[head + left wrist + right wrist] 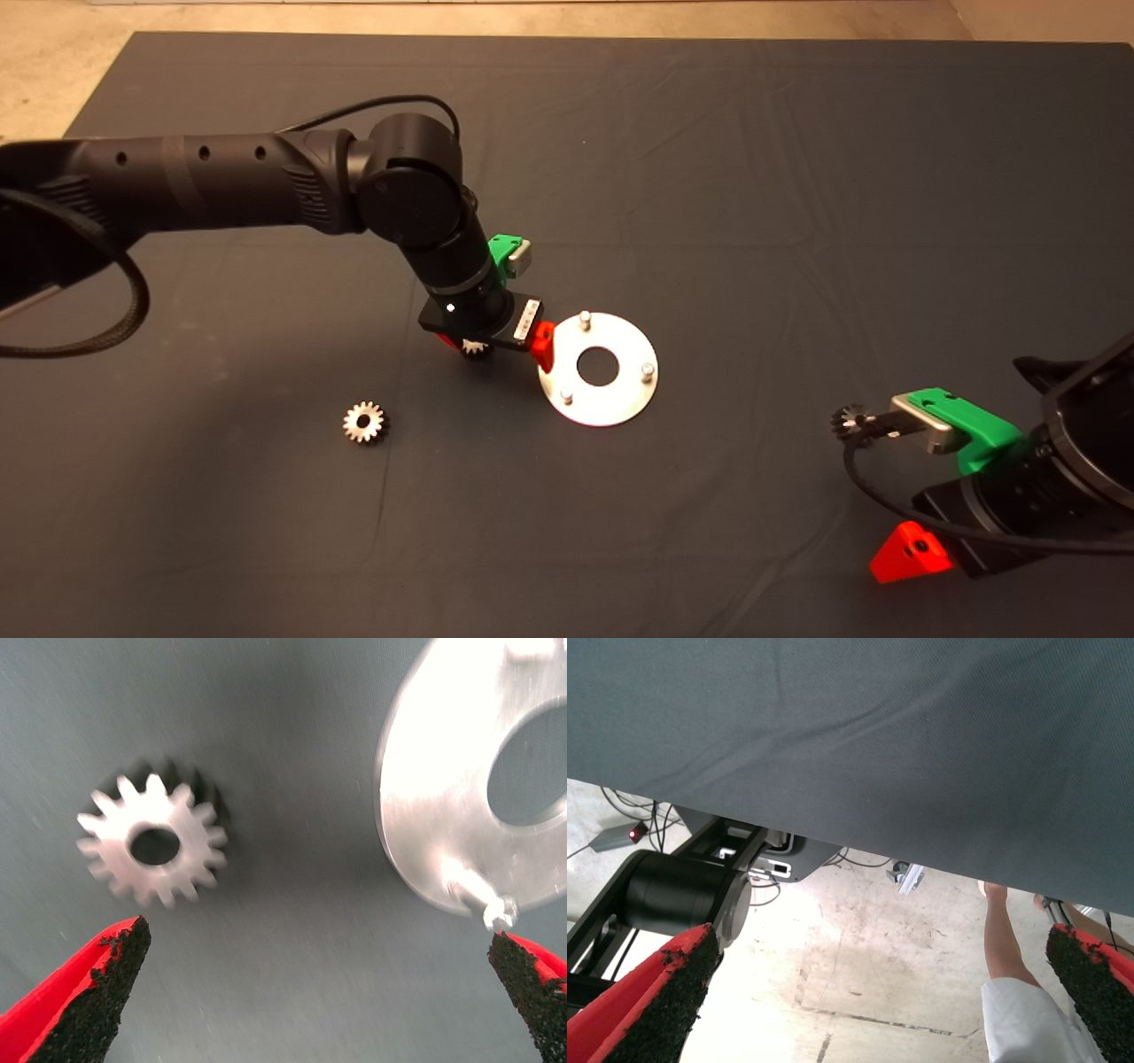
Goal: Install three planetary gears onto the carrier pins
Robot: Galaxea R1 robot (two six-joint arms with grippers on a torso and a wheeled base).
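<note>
The shiny ring-shaped disc (620, 399) lies mid-mat with three bare carrier pins (585, 317) standing on it. My left gripper (496, 347) hovers low at the disc's left edge, open, over one planetary gear (474, 348) lying flat on the mat. In the left wrist view that gear (152, 846) lies ahead of the open fingers (97, 992), with the disc (443, 771) and one pin (494, 908) beside the other finger. A second gear (366, 423) lies to the left. A third gear (852, 421) lies by my parked right gripper (930, 540), which is open.
The right wrist view looks past the mat's edge (833, 828) at the floor, where the robot's base (682, 895) and a person's leg (1005, 948) show. A black cable (886, 501) loops beside the right gripper.
</note>
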